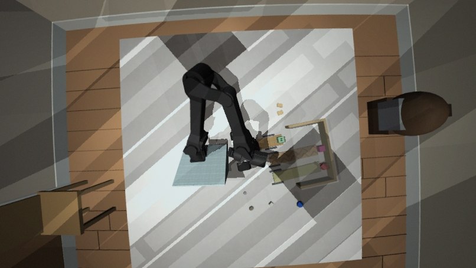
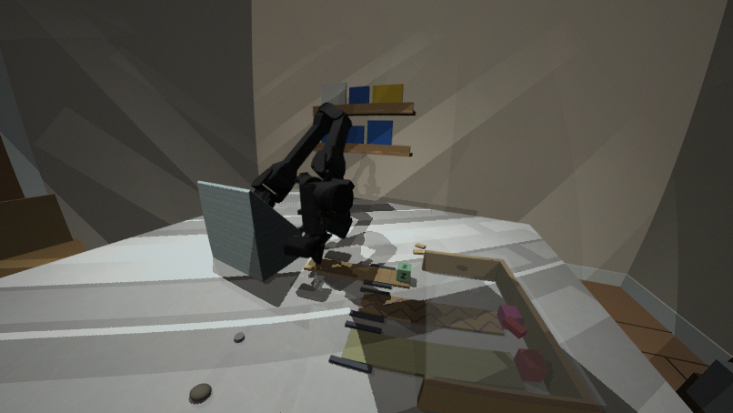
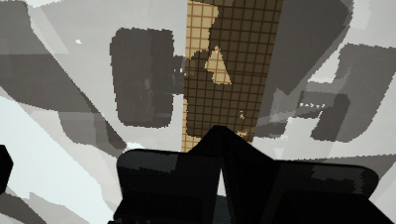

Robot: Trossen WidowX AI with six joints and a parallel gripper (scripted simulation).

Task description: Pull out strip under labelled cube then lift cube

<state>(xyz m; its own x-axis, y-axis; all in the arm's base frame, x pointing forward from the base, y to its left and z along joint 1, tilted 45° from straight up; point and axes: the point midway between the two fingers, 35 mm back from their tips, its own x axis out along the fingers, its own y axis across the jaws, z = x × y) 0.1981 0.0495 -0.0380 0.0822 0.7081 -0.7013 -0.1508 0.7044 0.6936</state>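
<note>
Pincer (image 2: 314, 256), lower centre of the exterior view: fingers fully closed with nothing visible between them, tips pressed down on the near end of the gridded tan strip (image 1: 266, 143). The closed tips apparently act as a pad, dragging the flat strip by friction rather than gripping its thin edge. The wrist view shows the same strip (image 3: 225, 74) running up the frame from the black fingertips, its surface ruled in fine dark squares.

The labelled cube (image 2: 404, 271), pale green with a dark letter, sits on the far end of that strip, just left of the open wooden tray's (image 2: 523, 297) mouth. Below it lie a zigzag-patterned strip (image 2: 441, 314) carrying a magenta cube (image 2: 508, 313), and a plain olive strip (image 2: 436, 358) carrying a red cube (image 2: 530, 364). Short dark bars (image 2: 365, 326) lie near the strips' near ends.
</note>
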